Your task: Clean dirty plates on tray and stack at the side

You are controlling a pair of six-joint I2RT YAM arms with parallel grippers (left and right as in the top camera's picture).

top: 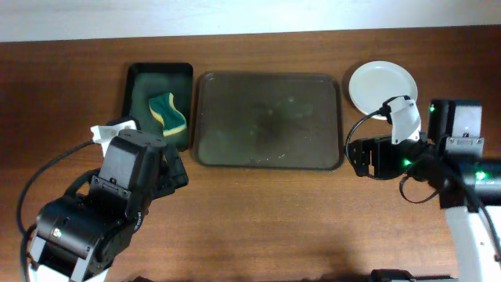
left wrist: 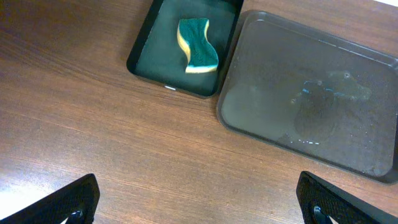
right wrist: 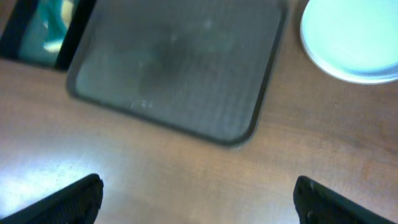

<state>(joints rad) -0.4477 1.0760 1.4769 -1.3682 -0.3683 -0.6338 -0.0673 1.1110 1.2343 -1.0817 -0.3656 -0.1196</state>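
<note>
Overhead: the tray (top: 268, 121) lay bare, w/ the plates (top: 381, 84) stacked just off its top-right corner and the sponge (top: 167, 113) in the small black tray (top: 141, 82) right beside its left edge. The left arm (top: 102, 211) and right arm (top: 438, 160) sat on the near side of the tray, one toward each end. Judged: nothing was left to wipe, so the step in hand was prob. backing off and finishing. Doing it well meant pulling the right arm away from the tray's right end w/o brushing the stack, not sweeping over it, and checking the stack sat square. No. of plates couldn't be told from above: only one white disc showed, and the right arm's white cover (top: 403, 119) hid part of its near edge. Left wrist: the left gripper (left wrist: 202, 200) had its fingers wide apart, holding nothing, over the table (left wrist: 93, 124) in front of the tray's left end. Sponge & black tray were in view, faint wet marks showed on the tray floor, and the plates were out of frame. Right wrist: the right gripper (right wrist: 202, 199) was likewise spread & empty, in front of the tray's right end. That pic was blurred and the stack was cut off at top right, so smears or rim alignment couldn't be made out.
</note>
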